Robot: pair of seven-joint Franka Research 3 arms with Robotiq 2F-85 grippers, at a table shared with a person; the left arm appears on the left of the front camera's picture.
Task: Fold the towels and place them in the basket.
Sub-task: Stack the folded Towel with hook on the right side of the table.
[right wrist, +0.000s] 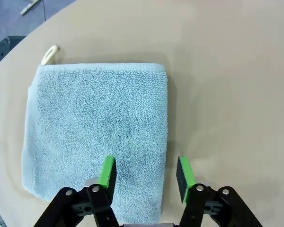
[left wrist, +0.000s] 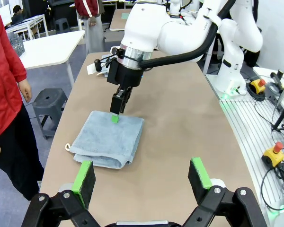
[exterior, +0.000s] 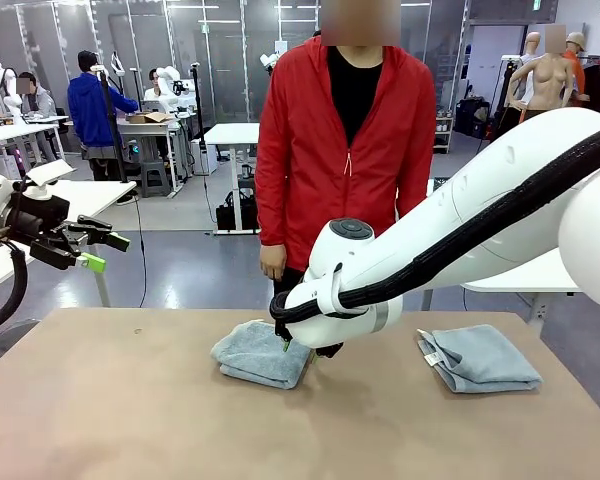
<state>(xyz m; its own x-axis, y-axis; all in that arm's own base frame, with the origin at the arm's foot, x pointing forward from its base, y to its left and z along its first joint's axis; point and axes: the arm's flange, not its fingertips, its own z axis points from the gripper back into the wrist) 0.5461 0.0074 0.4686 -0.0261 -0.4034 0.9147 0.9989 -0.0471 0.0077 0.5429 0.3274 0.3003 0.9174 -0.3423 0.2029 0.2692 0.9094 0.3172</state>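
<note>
Right pincer [right wrist: 144, 172] half-open, straddling the right edge of a folded towel [exterior: 263, 352] on the bench [exterior: 130, 420]. Second folded towel [exterior: 478, 358] lies well apart. Left pincer [left wrist: 142, 177] wide, empty, raised. Person [exterior: 345, 140] stands just beyond.

Folded towel, centre [exterior: 262, 352]: pale blue-grey terry, uniform, no pattern; small cream loop at one corner.
Folded towel, right side [exterior: 478, 357]: same pale blue-grey; white tag at its near-left edge.
Counter [exterior: 130, 420]: matt tan-beige, plain.
Right hand [right wrist: 146, 172]: black fingers, bright green pads.
Left hand [left wrist: 144, 177]: black fingers, bright green pads.
Right arm [exterior: 450, 230]: glossy white shell, black cable sheath along it.
Person's jacket [exterior: 310, 150]: red, over black top.
</note>
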